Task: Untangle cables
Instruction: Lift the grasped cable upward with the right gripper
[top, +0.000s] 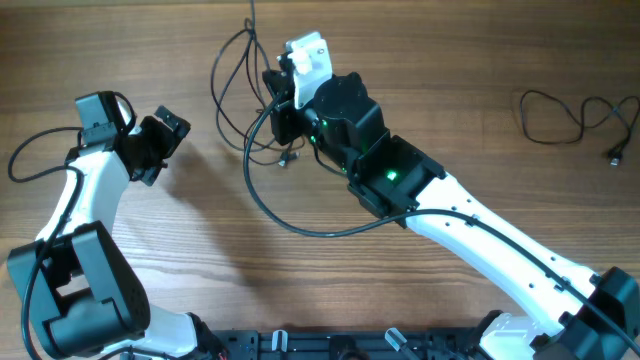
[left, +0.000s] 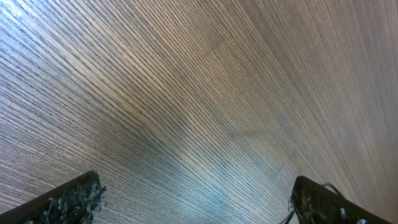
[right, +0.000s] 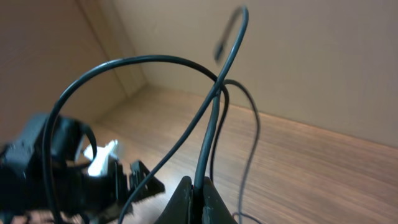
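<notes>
The right gripper is closed on one cable, in the tangle just left of it. The left gripper, well left of the right gripper, stands wide and empty. Pulling now may tighten the tangle, since nothing holds the rest.

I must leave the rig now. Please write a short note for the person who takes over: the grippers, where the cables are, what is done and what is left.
Left gripper: open, holding nothing, over the bare table.
Right gripper: shut on one thin black cable, which rises from the jaws; other strands cross it just above.
Tangled cables: upper middle of the table, beside the right gripper.
Separate cable: lies alone near the far right edge.
Done: one strand is gripped; one cable appears already apart.
Left: free the gripped strand from the crossed loops, probably with help from the left gripper.
</notes>
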